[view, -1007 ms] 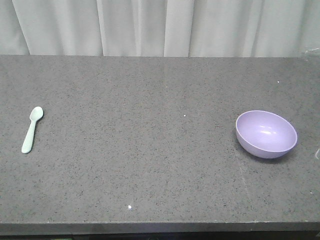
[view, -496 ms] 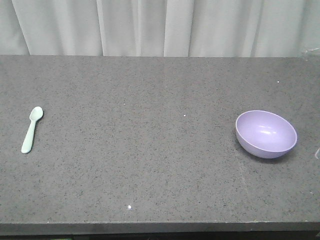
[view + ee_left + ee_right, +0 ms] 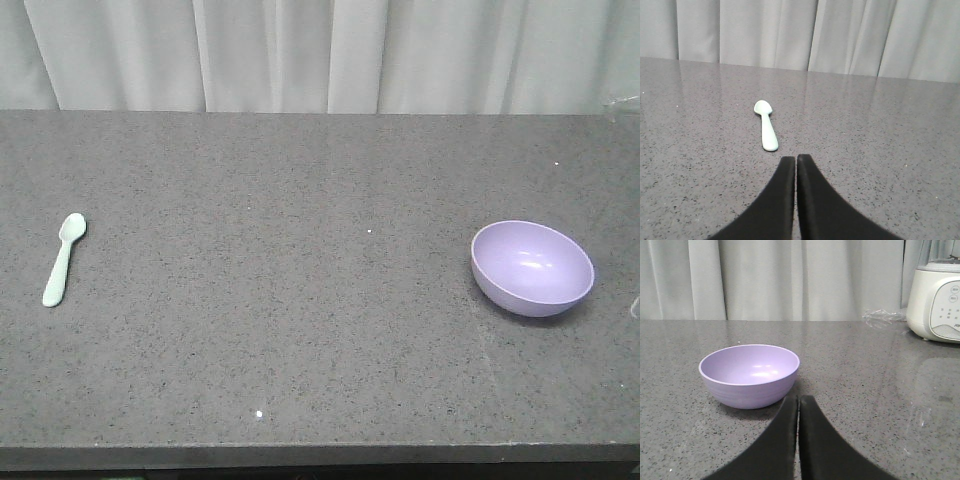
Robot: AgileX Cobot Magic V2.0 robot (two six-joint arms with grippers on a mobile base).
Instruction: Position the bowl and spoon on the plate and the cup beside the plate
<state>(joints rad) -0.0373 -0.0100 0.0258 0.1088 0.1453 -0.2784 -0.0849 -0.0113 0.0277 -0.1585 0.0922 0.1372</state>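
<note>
Since the left tool (image 3: 796,160) and right tool (image 3: 799,399) are pressed together empty, nothing's been arranged yet: mint-green plastic spoon (image 3: 63,259) and glossy lavender bowl (image 3: 532,267) are laid well apart on the worktop (image 3: 300,330); plate, cup unseen.

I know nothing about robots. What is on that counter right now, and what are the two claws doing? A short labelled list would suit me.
surface: grey speckled countertop, white curtain behind
spoon: mint-green spoon lying flat at the left, scoop toward the curtain
bowl: lavender bowl at the right, upright, empty
plate: not in view
cup: not in view
left gripper: shut, holding nothing, pointed at the spoon
right gripper: shut, holding nothing, near the bowl
other: white appliance at the counter's far right
</note>
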